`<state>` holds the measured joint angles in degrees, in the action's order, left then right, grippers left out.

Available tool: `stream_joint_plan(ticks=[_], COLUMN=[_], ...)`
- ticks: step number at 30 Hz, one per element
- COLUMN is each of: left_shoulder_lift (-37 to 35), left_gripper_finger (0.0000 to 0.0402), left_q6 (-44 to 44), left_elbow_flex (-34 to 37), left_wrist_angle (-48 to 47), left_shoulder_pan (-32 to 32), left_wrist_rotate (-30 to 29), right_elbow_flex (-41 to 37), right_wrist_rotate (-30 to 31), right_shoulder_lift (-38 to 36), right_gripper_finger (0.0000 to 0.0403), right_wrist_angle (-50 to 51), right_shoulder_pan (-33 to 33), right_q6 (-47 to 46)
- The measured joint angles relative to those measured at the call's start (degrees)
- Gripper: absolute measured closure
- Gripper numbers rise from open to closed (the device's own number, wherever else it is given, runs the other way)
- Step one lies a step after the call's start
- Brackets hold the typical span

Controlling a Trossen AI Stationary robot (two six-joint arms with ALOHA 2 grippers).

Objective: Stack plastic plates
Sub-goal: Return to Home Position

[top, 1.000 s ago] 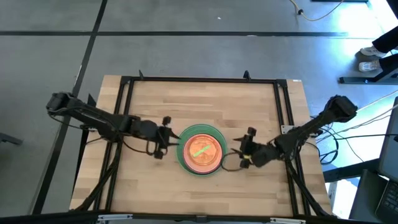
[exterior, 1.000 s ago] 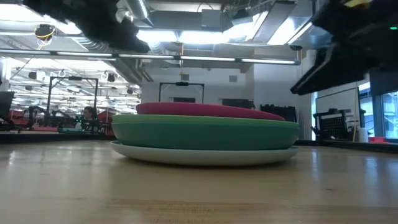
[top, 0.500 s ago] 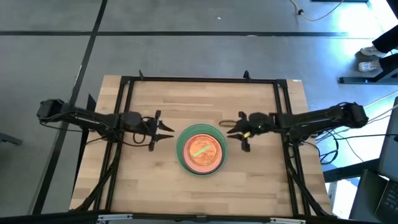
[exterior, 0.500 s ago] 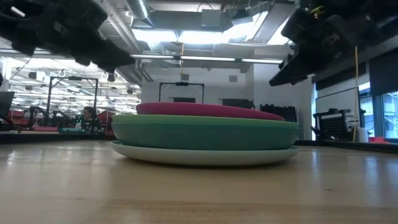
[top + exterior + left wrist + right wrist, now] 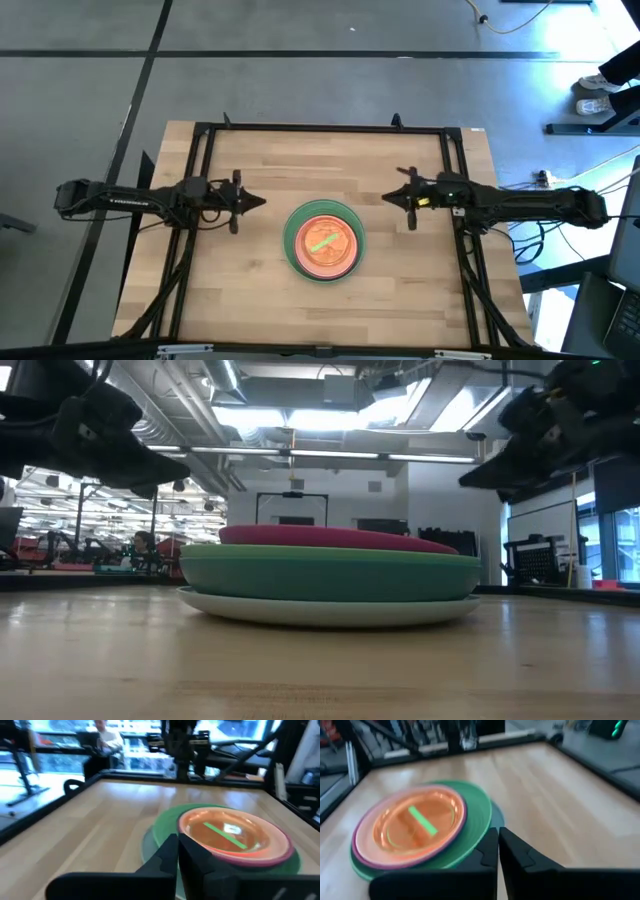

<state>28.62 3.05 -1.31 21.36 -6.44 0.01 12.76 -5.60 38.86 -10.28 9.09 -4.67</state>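
Plates [image 5: 322,242] stacked on table [image 5: 250,300] (one pile)

One stack of plates [image 5: 322,243] is counted on one table [image 5: 300,170]; exact plate number cannot be told. Two grippers are counted: left gripper [image 5: 258,201], right gripper [image 5: 390,197].

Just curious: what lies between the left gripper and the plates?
Only bare table, seen in the high view, separates the left gripper from the plate stack.
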Motion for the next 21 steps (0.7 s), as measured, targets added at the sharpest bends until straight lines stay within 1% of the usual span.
stream_joint_plan(ticks=[3,5,12,15,17,21], left_shoulder_lift=[-3.52,-5.64,-12.11,-14.63,-16.37,-20.33], left_gripper_finger=[0.0390,0.0389,0.0388,0.0388,0.0388,0.0388], left_q6=[-0.12,-0.15,-1.25,-2.11,-2.16,-2.52], left_elbow_flex=[0.89,0.86,0.84,0.86,0.86,0.86], left_wrist_angle=[-0.49,-2.76,-8.73,-11.11,-12.46,-16.24], left_shoulder_pan=[-0.04,-0.04,-0.04,-0.04,-0.04,-0.02], left_wrist_rotate=[-2.98,-4.57,-5.07,-6.46,-6.29,-3.59], right_elbow_flex=[-1.53,-3.23,-8.66,-10.15,-11.04,-11.98], right_wrist_rotate=[0.56,1.42,2.13,2.41,3.76,7.19], right_shoulder_lift=[-5.43,-8.99,-20.77,-25.69,-28.47,-33.63], right_gripper_finger=[0.0398,0.0401,0.0402,0.0402,0.0402,0.0402], right_wrist_angle=[-0.20,0.19,0.70,1.57,2.37,8.47], right_shoulder_pan=[-0.01,-0.03,-0.03,-0.05,-0.06,-0.06], right_q6=[0.23,0.09,-4.18,-4.58,-5.01,-5.59])
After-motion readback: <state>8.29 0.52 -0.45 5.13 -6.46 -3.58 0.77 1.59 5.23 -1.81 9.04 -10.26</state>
